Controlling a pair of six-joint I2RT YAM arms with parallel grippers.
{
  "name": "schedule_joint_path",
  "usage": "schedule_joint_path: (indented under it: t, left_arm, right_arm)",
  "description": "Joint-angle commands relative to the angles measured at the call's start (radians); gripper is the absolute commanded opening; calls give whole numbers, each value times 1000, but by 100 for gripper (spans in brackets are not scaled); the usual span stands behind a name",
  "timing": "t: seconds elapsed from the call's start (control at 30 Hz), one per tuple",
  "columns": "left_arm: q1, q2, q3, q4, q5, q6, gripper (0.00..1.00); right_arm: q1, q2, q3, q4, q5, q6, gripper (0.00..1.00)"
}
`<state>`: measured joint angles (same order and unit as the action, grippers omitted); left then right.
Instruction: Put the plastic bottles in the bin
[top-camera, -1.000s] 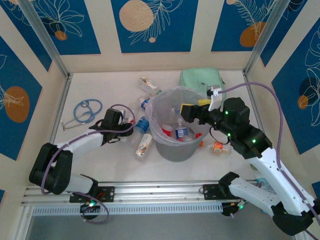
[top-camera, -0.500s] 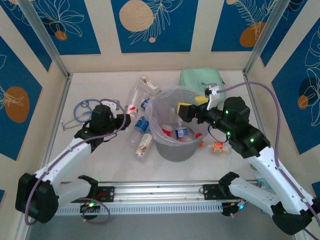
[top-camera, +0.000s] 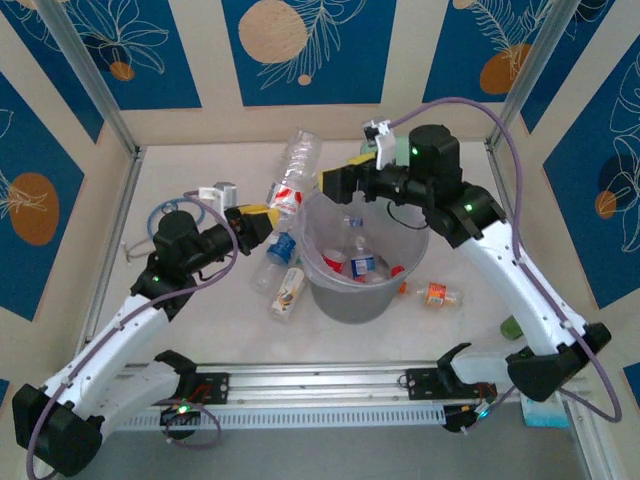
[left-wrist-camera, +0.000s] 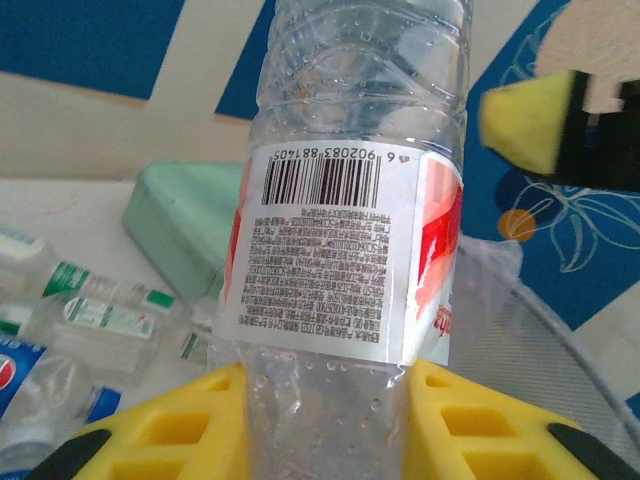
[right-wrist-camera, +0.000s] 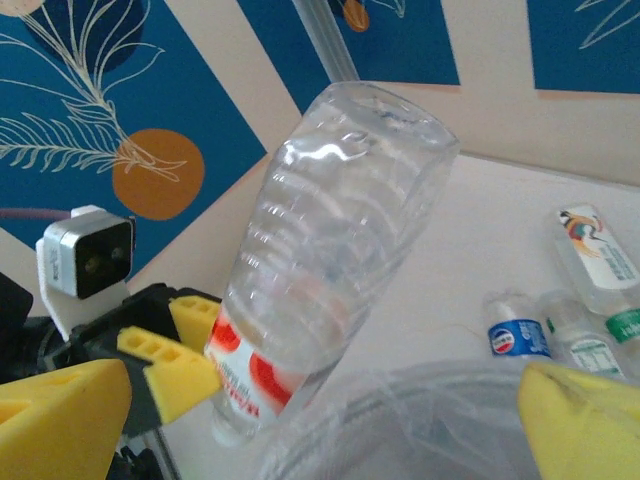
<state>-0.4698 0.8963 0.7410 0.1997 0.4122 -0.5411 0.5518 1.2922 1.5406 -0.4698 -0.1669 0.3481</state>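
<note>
The left hand (top-camera: 262, 213) is pressed together on one clear, red-and-white-labelled bottle (top-camera: 293, 170). Its yellow fingers (left-wrist-camera: 170, 425) pinch the bottle's lower end just under the label, clear of the counter (top-camera: 200, 300).

From that grip the bottle's long axis rises and leans away toward the far wall. The free upper end looks like the base, so the neck probably sits down at the hand.

The bin (top-camera: 350, 300) lies to the left hand's right. Its rim is just beside the held bottle, which hangs outside the far-left edge and is not yet over the mouth. By my reading the coming move turns on this: the bottle must travel right, across the rim, before it is let go.

The right hand (top-camera: 345, 180) is spread wide over the bin's far-left rim, with the bottle (right-wrist-camera: 330, 240) between its two yellow fingers (right-wrist-camera: 60, 420) in its own view. A handover looks possible.

Some bottles already lie inside the bin. Others rest on the counter, including a blue-labelled one (top-camera: 283, 248) to its left and an orange-labelled one (top-camera: 435, 294) to its right.
</note>
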Motion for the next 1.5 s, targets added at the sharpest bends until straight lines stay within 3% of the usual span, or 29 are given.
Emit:
schedule_joint_path:
  t: [0.0, 0.3, 0.57, 0.63, 0.73, 0.9, 1.13, 1.33, 1.47]
  left_arm:
    - [-10, -17, -20, 75, 69, 29, 33]
    - [-20, -15, -35, 67, 87, 35, 31]
    - [-27, 4, -55, 108, 132, 41, 30]
    - [-30, 14, -55, 118, 152, 41, 31]
    - [-32, 15, -55, 115, 142, 44, 34]
    - [-32, 9, -65, 135, 146, 35, 50]
    - [-32, -23, -83, 138, 106, 26, 82]
    - [-31, -58, -81, 42, 114, 55, 91]
    - [-30, -84, -89, -64, 36, 80, 92]
  right_arm:
    - [0, 55, 72, 28, -66, 35, 99]
    - [13, 145, 112, 78, -56, 41, 98]
    - [-16, 137, 93, 106, -79, 60, 69]
    - [-16, 137, 93, 108, -86, 55, 58]
    - [-16, 136, 96, 109, -88, 48, 50]
    - [-18, 126, 102, 117, -80, 32, 41]
    - [-29, 121, 162, 129, -73, -6, 35]
    - [-55, 107, 321, 28, -5, -109, 35]
    - [-104, 56, 359, -32, 17, -131, 35]
